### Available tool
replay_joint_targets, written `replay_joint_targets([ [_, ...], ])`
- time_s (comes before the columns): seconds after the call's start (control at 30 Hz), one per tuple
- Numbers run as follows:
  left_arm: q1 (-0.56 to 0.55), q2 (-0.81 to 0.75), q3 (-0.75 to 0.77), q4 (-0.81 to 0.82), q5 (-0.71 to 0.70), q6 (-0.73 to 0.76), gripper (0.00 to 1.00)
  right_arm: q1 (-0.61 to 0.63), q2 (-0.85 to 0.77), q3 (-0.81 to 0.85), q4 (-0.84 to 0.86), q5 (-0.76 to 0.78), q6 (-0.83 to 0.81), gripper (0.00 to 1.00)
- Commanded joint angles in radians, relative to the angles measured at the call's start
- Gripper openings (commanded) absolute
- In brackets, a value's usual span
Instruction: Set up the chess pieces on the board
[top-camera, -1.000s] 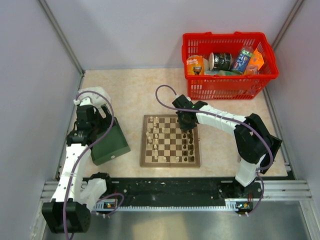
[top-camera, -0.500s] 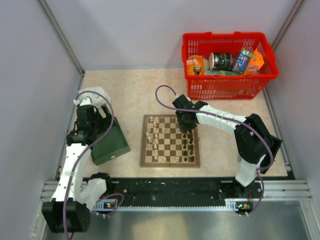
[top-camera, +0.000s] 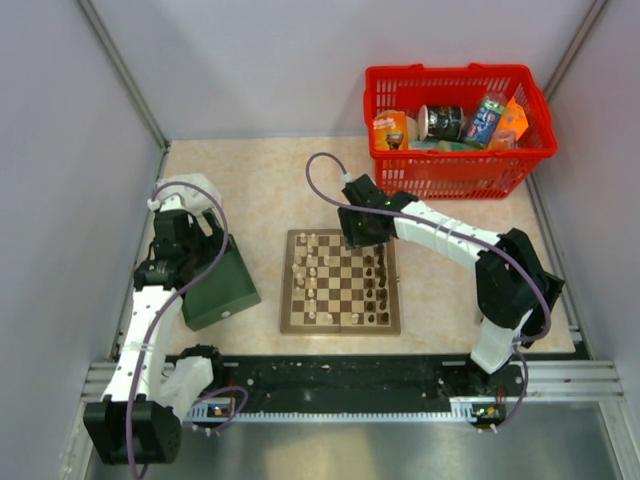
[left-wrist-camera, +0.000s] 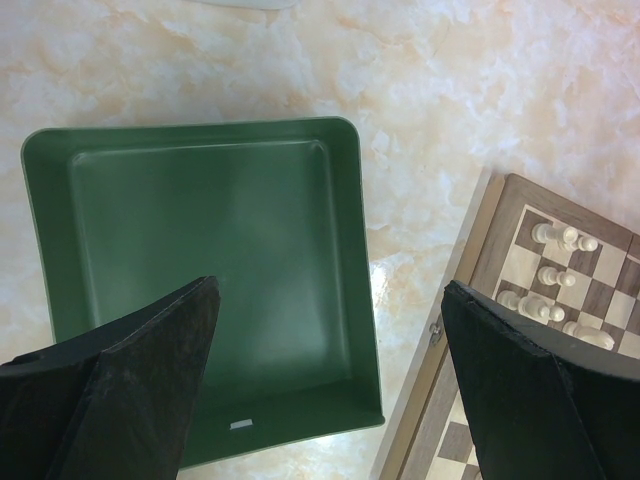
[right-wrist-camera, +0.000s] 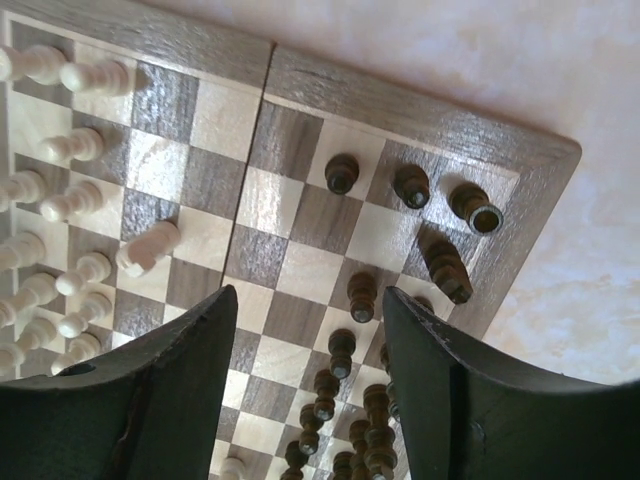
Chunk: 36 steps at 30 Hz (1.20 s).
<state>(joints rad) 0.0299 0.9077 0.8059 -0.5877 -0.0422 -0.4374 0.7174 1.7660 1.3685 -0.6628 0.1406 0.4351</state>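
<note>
1. Pale marbled table (top-camera: 250, 180) carries the board (top-camera: 345, 285) in the middle of the top view, with a green box (top-camera: 222, 290) at its left and a red basket (top-camera: 450, 172) at upper right.
2. White pieces (right-wrist-camera: 72, 147) stand along the left of the right wrist view. Dark pieces (right-wrist-camera: 362, 295) crowd at lower centre and at upper right of the board.
3. Right gripper (right-wrist-camera: 310, 305) hangs over the board's upper edge in the top view, fingers spread, with nothing pinched between them. Left gripper (left-wrist-camera: 330, 290) is spread wide over the box and also holds nothing.
4. Risk: the dark pieces stand very close together, so a finger coming down for one may tip its neighbours.
5. Risk: one white piece (right-wrist-camera: 148, 248) stands apart from the rest, and a push could tip it into the standing row beside it.
6. Risk: one dark piece (right-wrist-camera: 447, 270) looks tilted, near the board's right border. A careless touch may send it off the board.
</note>
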Motion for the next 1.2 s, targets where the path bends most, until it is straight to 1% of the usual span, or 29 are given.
replay_joint_targets([
  [0.0, -0.002, -0.013, 0.029, 0.016, -0.010, 0.012, 0.98, -0.007, -0.025, 0.072, 0.003, 0.010, -0.019, 0.61],
  [0.47, -0.004, -0.033, 0.026, 0.002, -0.022, 0.022, 0.98, -0.021, 0.088, 0.161, 0.009, -0.001, -0.022, 0.59],
  [0.67, -0.002, -0.038, 0.022, -0.006, -0.033, 0.023, 0.98, -0.029, 0.125, 0.167, 0.011, -0.001, -0.015, 0.53],
  [0.9, -0.002, -0.036, 0.016, -0.006, -0.031, 0.025, 0.98, -0.038, 0.158, 0.172, 0.012, 0.008, -0.025, 0.50],
  [0.93, -0.002, -0.038, 0.016, -0.006, -0.031, 0.025, 0.98, -0.038, 0.155, 0.172, 0.014, 0.013, -0.027, 0.48],
  [1.03, -0.004, -0.044, 0.010, -0.004, -0.036, 0.023, 0.98, -0.044, 0.165, 0.173, 0.023, 0.004, -0.029, 0.45],
  [1.17, -0.002, -0.044, 0.012, -0.008, -0.035, 0.023, 0.98, -0.044, 0.179, 0.179, 0.028, 0.005, -0.035, 0.45],
])
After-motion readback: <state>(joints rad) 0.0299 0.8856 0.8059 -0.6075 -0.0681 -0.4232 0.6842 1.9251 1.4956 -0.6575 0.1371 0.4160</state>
